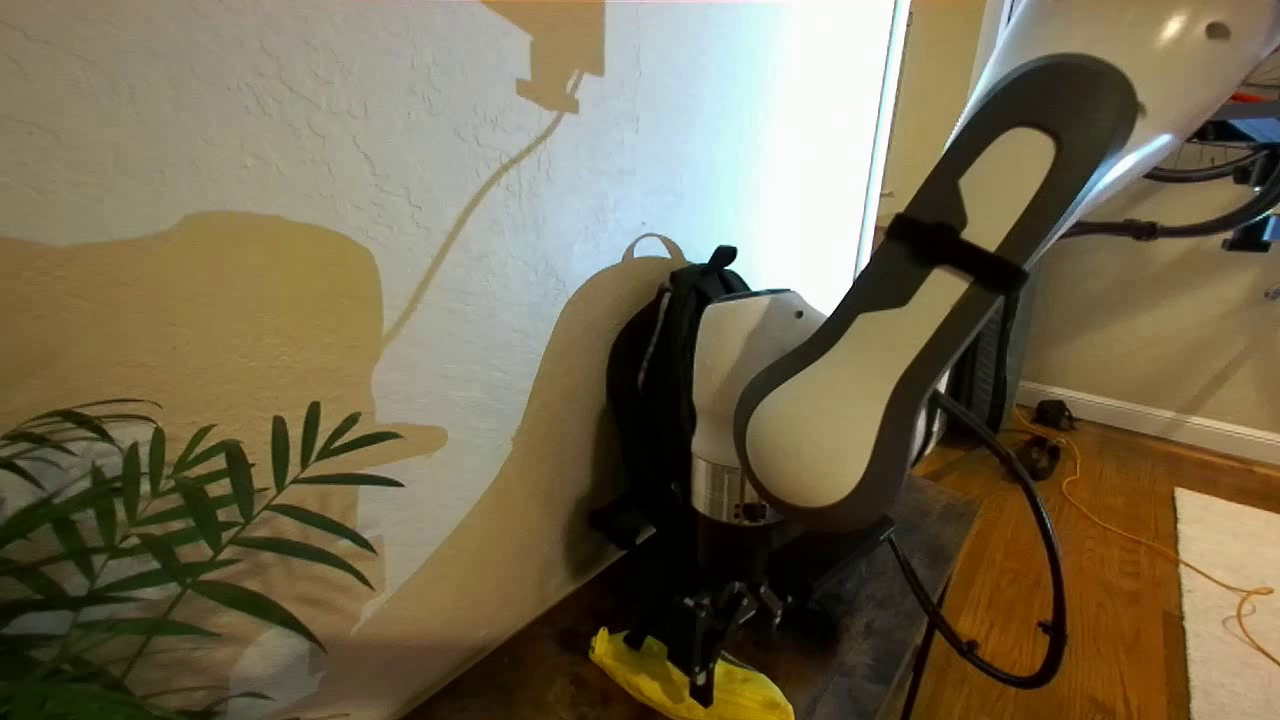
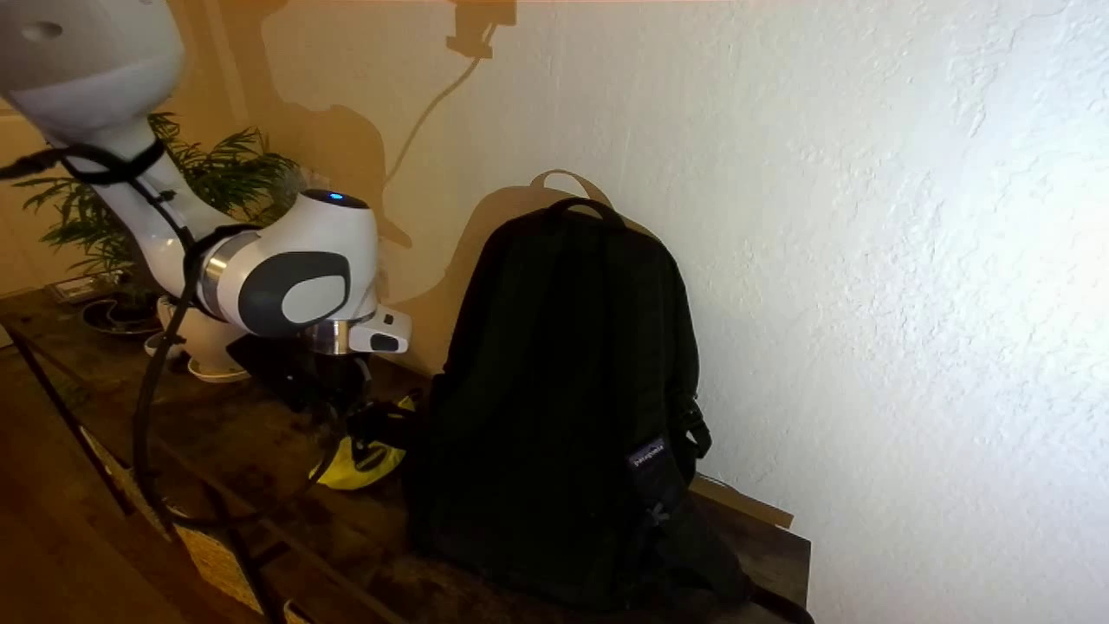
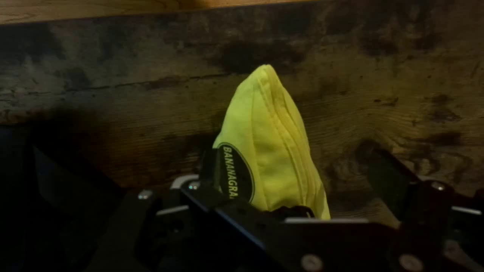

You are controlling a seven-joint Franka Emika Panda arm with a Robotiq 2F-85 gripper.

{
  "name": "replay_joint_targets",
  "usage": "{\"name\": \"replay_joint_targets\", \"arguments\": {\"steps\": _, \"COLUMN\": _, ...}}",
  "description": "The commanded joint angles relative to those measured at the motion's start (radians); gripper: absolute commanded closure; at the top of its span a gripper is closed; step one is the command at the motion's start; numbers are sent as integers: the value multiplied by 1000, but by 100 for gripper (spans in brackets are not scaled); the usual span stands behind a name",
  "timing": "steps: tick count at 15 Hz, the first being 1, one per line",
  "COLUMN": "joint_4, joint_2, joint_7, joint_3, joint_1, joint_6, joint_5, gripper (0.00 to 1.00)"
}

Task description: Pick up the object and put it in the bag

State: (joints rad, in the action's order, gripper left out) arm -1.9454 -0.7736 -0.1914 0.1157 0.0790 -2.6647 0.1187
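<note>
Black fingers [image 3: 391, 181] of the gripper [image 3: 295, 166] stand spread wide, clasping nothing, and point down over the yellow pouch [image 3: 272, 151], which lies on the dark wooden table [image 3: 113, 98] near the backpack [image 2: 554, 407]. In the wrist view one finger covers part of the pouch's long edge, while its opposite stands clear of the cloth; whether the covering finger touches, I cannot tell.

Closing from here looks uneven: that finger may press on the pouch and push it sideways rather than slide down past its flank. Soft cloth may also bunch and slip free if only a shallow fold gets pinched. Later, the backpack could spoil the job: no gaping mouth shows, and a knock from the arm [image 1: 830, 440] might tip it, upright though it stands with the wall [image 2: 866, 303] behind it.

The arm slopes down to the backpack's pouch side, bends at the wrist, and hangs nearly vertical there. Its black cable [image 1: 1058, 610] loops out farther from the wall than the backpack, and might snag during a lift.
</note>
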Motion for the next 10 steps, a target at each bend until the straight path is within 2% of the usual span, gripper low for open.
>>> {"name": "replay_joint_targets", "arguments": {"steps": 1, "joint_4": 66, "joint_2": -60, "joint_7": 34, "joint_3": -10, "joint_1": 10, "joint_6": 12, "joint_5": 2, "gripper": 0}}
{"name": "replay_joint_targets", "arguments": {"steps": 10, "joint_4": 231, "joint_2": -207, "joint_7": 130, "joint_3": -20, "joint_1": 21, "joint_6": 29, "joint_5": -50, "gripper": 0}}
